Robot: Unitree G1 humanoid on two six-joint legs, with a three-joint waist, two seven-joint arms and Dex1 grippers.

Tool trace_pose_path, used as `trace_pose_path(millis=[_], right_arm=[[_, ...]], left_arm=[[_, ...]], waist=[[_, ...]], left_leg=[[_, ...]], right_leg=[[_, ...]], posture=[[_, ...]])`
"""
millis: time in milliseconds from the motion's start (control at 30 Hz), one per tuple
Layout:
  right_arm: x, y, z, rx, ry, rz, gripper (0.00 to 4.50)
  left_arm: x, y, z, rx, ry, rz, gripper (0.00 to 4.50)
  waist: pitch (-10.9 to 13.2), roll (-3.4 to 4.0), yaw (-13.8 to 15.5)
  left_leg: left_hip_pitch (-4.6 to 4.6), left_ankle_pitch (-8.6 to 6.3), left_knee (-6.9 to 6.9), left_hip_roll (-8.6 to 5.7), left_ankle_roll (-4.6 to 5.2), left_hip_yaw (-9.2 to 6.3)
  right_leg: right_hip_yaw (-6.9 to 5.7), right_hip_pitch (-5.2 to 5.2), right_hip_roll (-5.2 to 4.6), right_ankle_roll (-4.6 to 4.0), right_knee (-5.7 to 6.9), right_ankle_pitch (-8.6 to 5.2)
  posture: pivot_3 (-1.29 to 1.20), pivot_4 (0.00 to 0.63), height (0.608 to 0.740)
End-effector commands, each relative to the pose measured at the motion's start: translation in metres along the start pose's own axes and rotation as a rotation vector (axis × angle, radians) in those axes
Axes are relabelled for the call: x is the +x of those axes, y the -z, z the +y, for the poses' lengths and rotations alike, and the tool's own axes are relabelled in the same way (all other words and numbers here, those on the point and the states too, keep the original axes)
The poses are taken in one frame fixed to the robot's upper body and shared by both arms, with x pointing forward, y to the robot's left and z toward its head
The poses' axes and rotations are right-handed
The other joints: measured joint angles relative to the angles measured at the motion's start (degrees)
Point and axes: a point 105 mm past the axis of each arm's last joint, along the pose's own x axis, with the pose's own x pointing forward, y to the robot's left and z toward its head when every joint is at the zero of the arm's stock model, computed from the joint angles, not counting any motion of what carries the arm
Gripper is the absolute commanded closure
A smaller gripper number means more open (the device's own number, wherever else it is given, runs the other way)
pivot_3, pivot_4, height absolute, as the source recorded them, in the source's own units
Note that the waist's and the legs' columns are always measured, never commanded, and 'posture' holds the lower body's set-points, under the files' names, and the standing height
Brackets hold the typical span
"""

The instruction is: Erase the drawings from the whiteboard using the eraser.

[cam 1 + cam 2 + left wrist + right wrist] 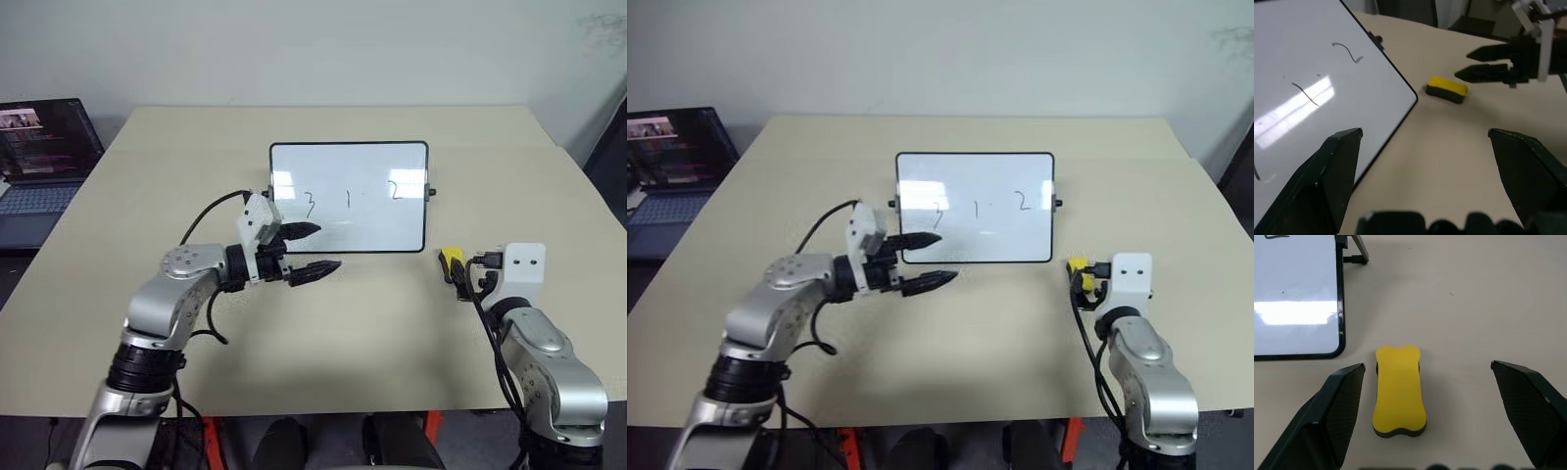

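The whiteboard (348, 230) stands propped at the middle of the table with three small dark drawings (348, 199) in a row on it. The yellow eraser (1399, 389) lies flat on the table just off the board's lower right corner (451, 259). My right gripper (1427, 366) is open, and the eraser lies below and ahead of its fingertips, nearer one of them and touching neither. My left gripper (328, 247) is open and empty. It hovers in front of the board's lower left part, pointing right towards the eraser (1446, 89).
An open dark laptop (39, 166) sits off the table's far left corner. The board's black stand leg (1359, 249) juts out behind it. A black cable (211, 215) loops from my left wrist. Bare tan tabletop (392, 333) lies in front of the board.
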Motion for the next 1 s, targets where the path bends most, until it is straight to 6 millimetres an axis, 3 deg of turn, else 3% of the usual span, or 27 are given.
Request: trace_pose_path(millis=[33, 367, 1000], right_arm=[[-0.001, -0.016, 0.005, 0.033, -0.004, -0.027, 0.03], [0.014, -0.014, 0.018, 0.038, -0.038, 0.044, 0.03], [0.034, -0.005, 0.018, 0.001, -0.026, 0.093, 0.03]], left_arm=[[-0.004, -0.01, -0.012, 0.027, 0.076, 0.003, 0.0], [-0.004, -0.017, -0.006, 0.083, 0.051, 0.001, 0.0], [0.001, -0.017, -0.018, 0.125, 0.049, -0.019, 0.0]], waist=[[0.0, 0.01, 0.0], [0.0, 0.03, 0.0], [0.0, 0.05, 0.0]], left_leg=[[-0.01, 0.0, 0.0, 0.0, 0.0, 0.01], [-0.1, 0.0, -0.01, 0.0, 0.01, 0.04], [-0.14, 0.0, -0.03, 0.01, 0.01, 0.09]], right_leg=[[0.01, -0.02, 0.0, 0.0, 0.0, 0.0], [0.04, -0.17, -0.01, -0.01, 0.04, 0.01], [0.08, -0.24, -0.02, -0.02, 0.07, 0.01]], posture=[[0.0, 0.15, 0.74], [0.0, 0.15, 0.74], [0.0, 0.15, 0.74]])
